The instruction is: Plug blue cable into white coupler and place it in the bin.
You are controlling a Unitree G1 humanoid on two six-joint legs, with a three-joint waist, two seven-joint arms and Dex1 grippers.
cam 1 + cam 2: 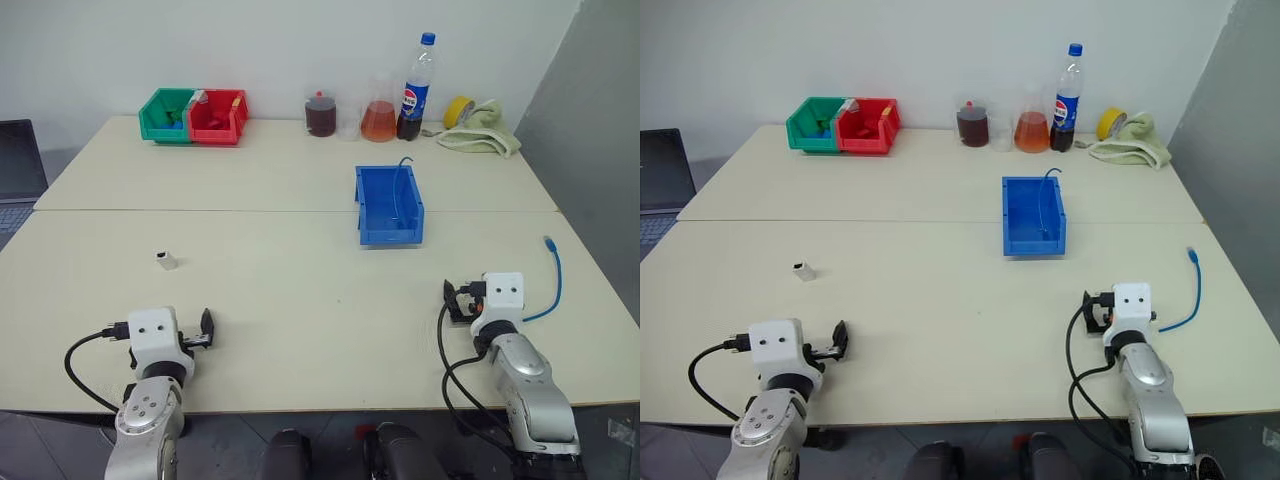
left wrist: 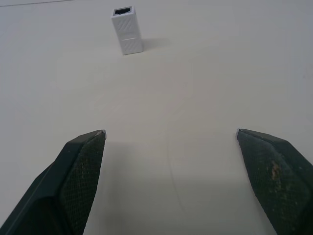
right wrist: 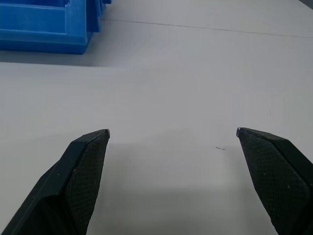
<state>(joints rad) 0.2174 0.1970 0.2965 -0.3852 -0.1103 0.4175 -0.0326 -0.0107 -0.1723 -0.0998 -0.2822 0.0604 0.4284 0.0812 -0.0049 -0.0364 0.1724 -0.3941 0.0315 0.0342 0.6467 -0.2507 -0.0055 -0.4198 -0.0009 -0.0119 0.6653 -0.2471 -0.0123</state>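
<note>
The white coupler (image 1: 166,260) lies alone on the left side of the near table; in the left wrist view the coupler (image 2: 126,30) sits ahead of the fingers with its dark opening in view. My left gripper (image 2: 171,134) is open and empty, short of the coupler. The blue cable (image 1: 553,280) lies curved near the table's right edge, just right of my right wrist. My right gripper (image 3: 172,133) is open and empty over bare table. The blue bin (image 1: 390,238) stands at mid-table ahead of it, and a thin bluish wire (image 1: 400,175) stands up inside the bin.
A green bin (image 1: 165,115) and a red bin (image 1: 217,117) stand at the far left of the back table. A cola bottle (image 1: 415,90), jars (image 1: 321,116), yellow tape (image 1: 458,110) and a cloth (image 1: 485,132) line the far right. A laptop (image 1: 18,165) sits at the left edge.
</note>
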